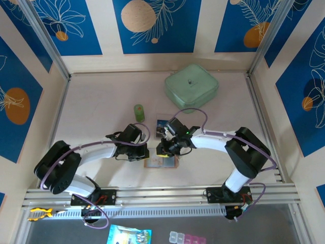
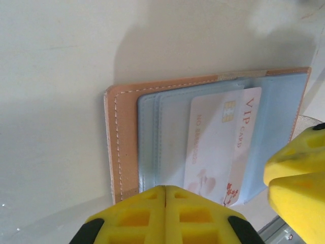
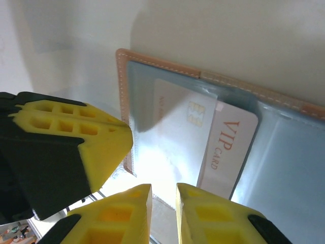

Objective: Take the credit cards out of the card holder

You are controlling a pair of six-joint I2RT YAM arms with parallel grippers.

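the card holder (image 2: 122, 147) lies open on the table (image 1: 101, 112), tan rim stitched white, pale blue pockets facing up. a pale card (image 2: 213, 137) half out of one pocket reads "vip card" in red, plus a faint line starting "no". left fingers (image 2: 132, 218) are clenched together at the holder's edge; right fingers (image 3: 213, 218) stand narrowly parted beside them. a blue card (image 1: 163, 123) lies just beyond the holder
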